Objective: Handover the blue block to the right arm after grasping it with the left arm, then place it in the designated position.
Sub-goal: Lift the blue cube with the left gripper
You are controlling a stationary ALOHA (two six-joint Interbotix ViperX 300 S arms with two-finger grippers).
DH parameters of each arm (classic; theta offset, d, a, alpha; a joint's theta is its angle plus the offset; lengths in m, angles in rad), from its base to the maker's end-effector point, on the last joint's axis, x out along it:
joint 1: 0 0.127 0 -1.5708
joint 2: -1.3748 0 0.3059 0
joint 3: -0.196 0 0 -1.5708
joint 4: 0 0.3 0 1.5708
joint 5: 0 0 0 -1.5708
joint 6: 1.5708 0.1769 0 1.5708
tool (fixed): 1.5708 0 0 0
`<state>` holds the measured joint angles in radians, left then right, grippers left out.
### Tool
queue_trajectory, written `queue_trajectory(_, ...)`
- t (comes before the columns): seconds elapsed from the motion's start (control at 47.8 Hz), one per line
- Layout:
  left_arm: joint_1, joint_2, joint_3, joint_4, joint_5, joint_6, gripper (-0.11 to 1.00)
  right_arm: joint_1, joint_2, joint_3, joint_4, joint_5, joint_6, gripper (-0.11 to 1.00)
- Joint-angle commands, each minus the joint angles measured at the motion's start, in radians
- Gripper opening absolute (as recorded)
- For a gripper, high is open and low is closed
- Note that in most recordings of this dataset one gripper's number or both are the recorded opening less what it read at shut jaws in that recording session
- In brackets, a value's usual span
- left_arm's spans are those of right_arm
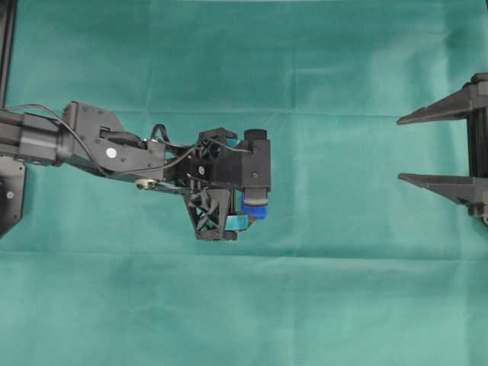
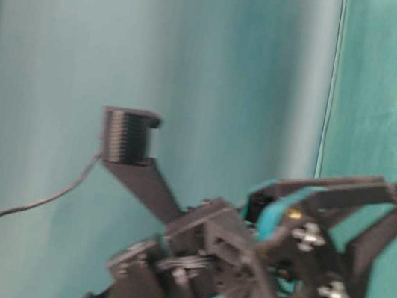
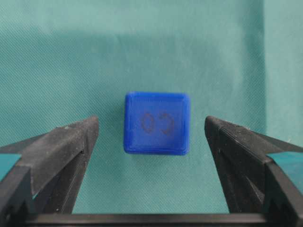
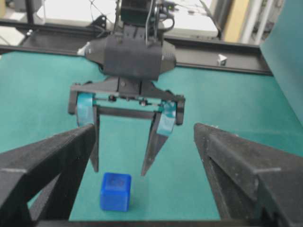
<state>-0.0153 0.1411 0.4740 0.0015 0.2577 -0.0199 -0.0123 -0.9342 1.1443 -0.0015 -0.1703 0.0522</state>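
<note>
The blue block (image 3: 157,123) sits on the green cloth, a faint dark mark on its top face. My left gripper (image 3: 151,122) hangs over it, open, its teal-taped fingers (image 3: 71,146) wide on either side and touching nothing. From the right wrist view the block (image 4: 115,190) stands just in front of the left gripper (image 4: 119,170), whose tips are above the cloth. From overhead the block (image 1: 256,211) peeks out beside the left gripper (image 1: 242,191). My right gripper (image 1: 400,149) waits open and empty at the right edge, also seen as the right gripper (image 4: 144,130). The designated position is out of view.
Green cloth (image 1: 328,290) covers the whole table, with a crease running across the far side. A black frame rail (image 4: 222,54) lines the table's edge behind the left arm (image 2: 255,271). A cable (image 2: 15,211) trails from that arm.
</note>
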Motion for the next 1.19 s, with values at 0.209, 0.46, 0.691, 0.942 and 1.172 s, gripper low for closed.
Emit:
queue_trajectory(0.209,-0.005,0.035,-0.012,0.0,-0.034,-0.006,0.99,-0.002,0.009,-0.025,-0.002,-0.003,0.002,0.94)
queue_trajectory(0.46,-0.005,0.086,-0.014,-0.002,-0.055,-0.006,0.99,-0.002,0.014,-0.023,-0.002,-0.003,0.002,0.94)
queue_trajectory(0.691,-0.005,0.092,-0.009,-0.002,-0.064,-0.006,0.99,-0.002,0.014,-0.023,-0.002,-0.003,0.002,0.94)
queue_trajectory(0.942,-0.011,0.091,-0.003,0.002,-0.06,-0.002,0.8,-0.002,0.014,-0.023,-0.002,-0.003,0.002,0.94)
queue_trajectory(1.172,-0.011,0.087,0.005,0.002,-0.074,-0.002,0.47,-0.002,0.015,-0.023,-0.002,-0.003,0.002,0.94)
